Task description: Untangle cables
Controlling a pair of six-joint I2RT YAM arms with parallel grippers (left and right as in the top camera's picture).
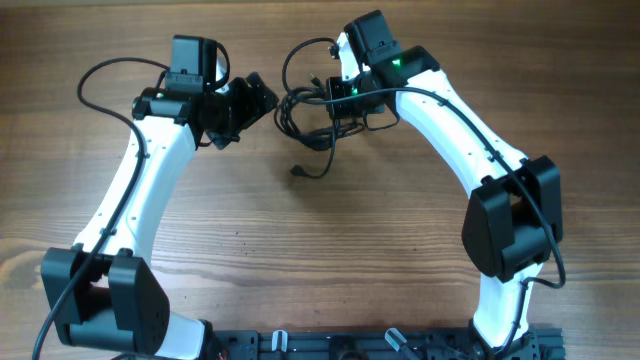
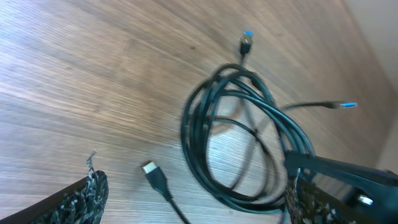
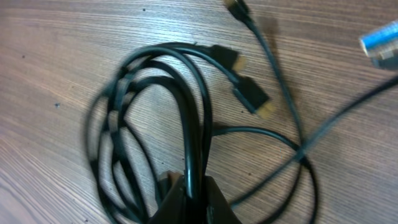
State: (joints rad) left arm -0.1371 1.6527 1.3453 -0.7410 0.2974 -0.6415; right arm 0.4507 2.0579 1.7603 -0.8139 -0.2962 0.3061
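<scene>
The cables are thin black cords looped in a bundle at the table's back middle, with a loose plug end trailing toward the front. My right gripper is shut on the cables; in the right wrist view its fingers pinch several strands of the coil, with gold-tipped plugs beyond. My left gripper is open and empty just left of the bundle. In the left wrist view its fingers flank the coil and a plug lying on the wood.
Wooden table all round. Both white arms arch in from the front edge, with their own thicker black wires. A blue-tipped plug and another lie beyond the coil.
</scene>
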